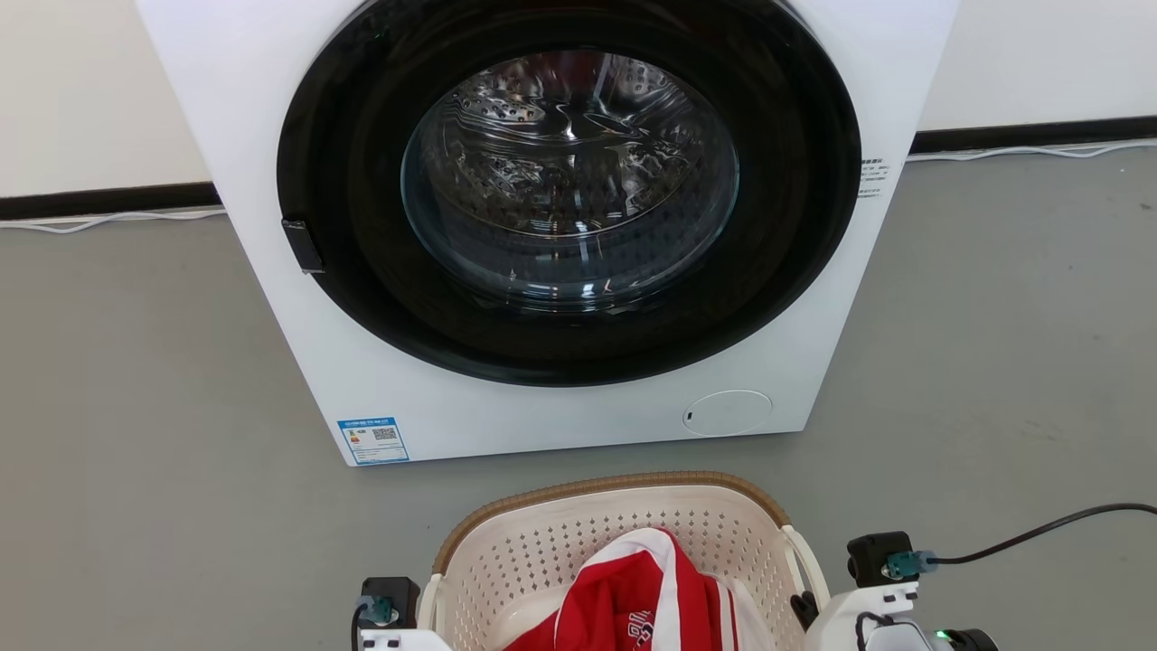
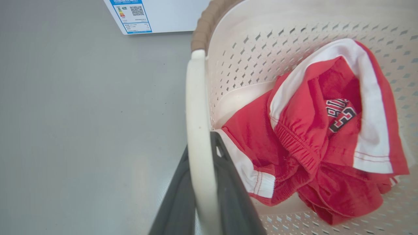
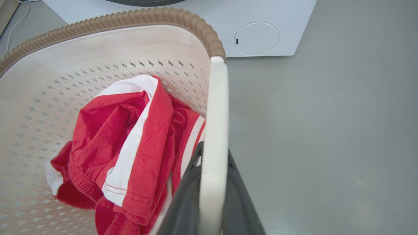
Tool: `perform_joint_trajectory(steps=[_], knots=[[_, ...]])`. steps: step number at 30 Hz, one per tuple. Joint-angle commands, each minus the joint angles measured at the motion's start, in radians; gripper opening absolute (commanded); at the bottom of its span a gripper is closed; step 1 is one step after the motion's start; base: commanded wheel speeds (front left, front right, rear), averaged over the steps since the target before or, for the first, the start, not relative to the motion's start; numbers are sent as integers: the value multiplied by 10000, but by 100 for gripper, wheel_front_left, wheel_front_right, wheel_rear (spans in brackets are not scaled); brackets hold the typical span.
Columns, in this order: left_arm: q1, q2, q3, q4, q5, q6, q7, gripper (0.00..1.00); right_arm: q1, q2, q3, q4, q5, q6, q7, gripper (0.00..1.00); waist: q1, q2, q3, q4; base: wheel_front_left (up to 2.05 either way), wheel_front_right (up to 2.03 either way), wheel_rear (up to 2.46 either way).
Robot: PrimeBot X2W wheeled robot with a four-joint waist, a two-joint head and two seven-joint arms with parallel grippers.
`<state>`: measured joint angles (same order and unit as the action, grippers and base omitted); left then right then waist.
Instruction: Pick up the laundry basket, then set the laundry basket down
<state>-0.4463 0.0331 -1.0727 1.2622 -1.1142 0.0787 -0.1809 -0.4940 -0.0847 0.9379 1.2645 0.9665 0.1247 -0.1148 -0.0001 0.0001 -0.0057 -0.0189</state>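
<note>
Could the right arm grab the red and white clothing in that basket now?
Probably not yet: the right gripper is shut on the white loop handle of the cream perforated plastic laundry basket. The crumpled red and white garment lies uncovered close by.

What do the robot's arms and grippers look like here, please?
The left gripper and right gripper each have two flat, tapering dark grey fingers with a triangular cut-out near the tip. In the head view each wrist carries a black box with a teal connector; the right one trails a black cable and has a white shell.
</note>
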Motion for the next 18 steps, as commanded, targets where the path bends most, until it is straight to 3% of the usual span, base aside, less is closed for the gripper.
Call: perform_joint_trajectory(steps=[1,18], knots=[[-543,171,100,2,-10,-48,-157,0,-297,-57,120,-69,54,60,-201,0,1,-1,2,2,0,0,0],[-600,171,-10,64,-117,-57,-183,0,-362,-53,339,-72,270,60,-320,0,1,-1,54,3,0,0,0]])
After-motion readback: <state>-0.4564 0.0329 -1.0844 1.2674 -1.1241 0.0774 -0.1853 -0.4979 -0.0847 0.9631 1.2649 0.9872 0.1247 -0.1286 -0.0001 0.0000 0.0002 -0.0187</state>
